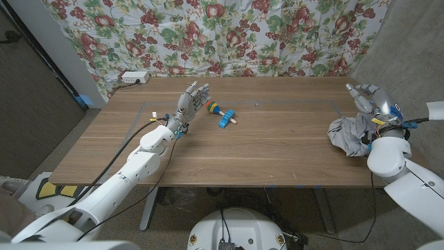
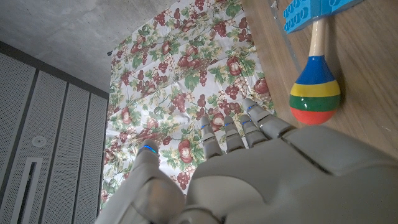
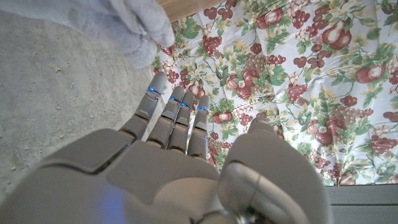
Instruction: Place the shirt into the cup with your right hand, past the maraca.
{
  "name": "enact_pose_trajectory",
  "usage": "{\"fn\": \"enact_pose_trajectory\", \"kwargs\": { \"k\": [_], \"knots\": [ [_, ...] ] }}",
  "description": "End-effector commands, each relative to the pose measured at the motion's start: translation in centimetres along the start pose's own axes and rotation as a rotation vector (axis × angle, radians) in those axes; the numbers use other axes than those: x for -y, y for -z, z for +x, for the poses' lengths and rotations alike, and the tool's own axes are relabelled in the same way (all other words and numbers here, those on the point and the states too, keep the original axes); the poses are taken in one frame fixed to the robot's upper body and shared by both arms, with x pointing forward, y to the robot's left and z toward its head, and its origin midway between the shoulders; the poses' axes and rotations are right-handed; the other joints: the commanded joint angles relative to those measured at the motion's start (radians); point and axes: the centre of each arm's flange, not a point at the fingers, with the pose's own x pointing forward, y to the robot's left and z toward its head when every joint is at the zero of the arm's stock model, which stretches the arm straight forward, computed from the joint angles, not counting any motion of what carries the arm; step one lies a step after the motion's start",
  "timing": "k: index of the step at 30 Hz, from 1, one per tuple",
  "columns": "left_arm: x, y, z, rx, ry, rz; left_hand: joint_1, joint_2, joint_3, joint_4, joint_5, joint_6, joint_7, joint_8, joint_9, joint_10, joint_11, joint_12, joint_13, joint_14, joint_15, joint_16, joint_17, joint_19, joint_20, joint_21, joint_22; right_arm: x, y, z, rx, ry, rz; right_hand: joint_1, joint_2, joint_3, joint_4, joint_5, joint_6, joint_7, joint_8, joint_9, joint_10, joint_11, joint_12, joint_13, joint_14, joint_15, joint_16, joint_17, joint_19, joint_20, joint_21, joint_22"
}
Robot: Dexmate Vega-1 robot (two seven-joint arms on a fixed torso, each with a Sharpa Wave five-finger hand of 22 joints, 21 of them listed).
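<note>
A crumpled grey shirt (image 1: 347, 133) lies at the table's right edge; a fold of the shirt (image 3: 134, 22) shows past my right fingers in the right wrist view. My right hand (image 1: 368, 98) hovers just behind it, fingers apart, holding nothing. The maraca (image 1: 212, 107), striped red, yellow, green and blue with a wooden handle, lies left of the table's middle, its handle against a blue studded block (image 1: 225, 121). My left hand (image 1: 191, 101) stands open just left of the maraca (image 2: 316, 93), fingers reaching up.
A white power strip (image 1: 133, 77) sits at the table's back left corner. A floral cloth (image 1: 243, 31) hangs behind the table. A thin tape line (image 1: 277, 101) marks a rectangle on the wooden top. The blue block (image 2: 311, 11) lies nearer than the maraca's striped head.
</note>
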Motion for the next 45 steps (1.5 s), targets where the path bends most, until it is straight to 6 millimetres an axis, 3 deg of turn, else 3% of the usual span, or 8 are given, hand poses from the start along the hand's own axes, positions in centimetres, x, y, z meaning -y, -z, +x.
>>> {"fn": "enact_pose_trajectory", "kwargs": {
  "k": [1,8,13,18,29,45],
  "knots": [
    [-1.4,-0.8,-0.8,0.009,0.025,0.019,0.003,-0.004,0.002,-0.005,-0.003,0.002,-0.002,-0.002,0.005,0.004,-0.003,0.006,0.002,-0.003,-0.03,0.001,0.002,0.001,-0.007,0.008,0.004,-1.1,0.0,-0.4,0.03,0.011,0.295,-0.007,0.011,0.005,-0.009,0.0,-0.008,0.012,-0.009,0.0,-0.011,0.002,-0.008,-0.008,-0.017,-0.01,-0.01,-0.008,-0.007,-0.023,-0.015,0.002],
    [-2.1,-0.6,-1.4,-0.004,0.035,0.01,0.003,-0.004,0.002,-0.005,-0.003,0.002,-0.004,-0.002,0.005,0.004,-0.003,0.006,0.002,-0.003,-0.031,0.001,0.002,0.004,-0.008,0.009,0.004,-2.0,0.2,-0.3,0.06,0.015,0.452,-0.018,0.011,0.002,-0.014,-0.002,-0.036,0.007,-0.029,-0.003,-0.02,0.007,-0.017,-0.022,-0.025,-0.011,-0.019,-0.022,0.009,-0.01,-0.028,0.002],
    [-2.4,-0.4,-1.6,-0.022,0.038,0.004,0.003,-0.004,0.002,-0.005,-0.002,0.003,-0.002,-0.002,0.005,0.004,-0.004,0.006,0.002,-0.004,-0.032,0.001,0.002,0.005,-0.008,0.009,0.004,-2.8,0.0,0.2,0.076,0.005,0.523,-0.032,0.011,-0.002,-0.015,-0.003,-0.056,0.019,-0.046,-0.005,-0.032,0.013,-0.027,-0.034,-0.028,-0.012,-0.025,-0.036,0.033,-0.038,-0.038,0.002],
    [-2.7,-0.4,-1.3,-0.034,0.049,0.017,0.003,-0.004,0.002,-0.006,-0.002,0.002,-0.002,-0.003,0.005,0.003,-0.003,0.005,0.002,-0.005,-0.032,0.001,0.002,0.005,-0.008,0.009,0.004,-3.9,0.5,0.5,0.087,-0.006,0.648,-0.04,0.012,-0.004,-0.016,-0.003,-0.069,0.025,-0.056,-0.006,-0.043,0.019,-0.034,-0.042,-0.044,0.0,-0.035,-0.045,0.043,-0.049,-0.047,0.003],
    [-2.3,-0.3,-0.1,-0.034,0.064,0.012,0.004,-0.004,0.001,-0.006,-0.002,0.004,-0.002,-0.002,0.005,0.003,-0.002,0.005,0.002,-0.005,-0.032,0.001,0.002,0.004,-0.009,0.009,0.004,-3.9,0.7,1.0,0.1,0.003,0.733,-0.047,0.016,-0.004,-0.019,-0.003,-0.066,0.025,-0.062,-0.007,-0.039,0.029,-0.036,-0.052,-0.048,0.007,-0.04,-0.057,0.051,-0.075,-0.061,0.003],
    [-2.4,0.5,0.6,-0.024,0.051,-0.005,0.003,-0.004,0.001,-0.006,-0.002,0.004,-0.002,-0.003,0.005,0.002,-0.004,0.005,0.002,-0.005,-0.031,0.002,0.002,0.004,-0.009,0.009,0.004,-4.4,-1.8,2.6,0.17,-0.076,0.849,-0.049,0.019,-0.002,-0.025,-0.002,-0.065,0.026,-0.066,-0.007,-0.042,0.036,-0.04,-0.06,-0.042,0.017,-0.041,-0.067,0.056,-0.073,-0.072,0.004]
  ]
}}
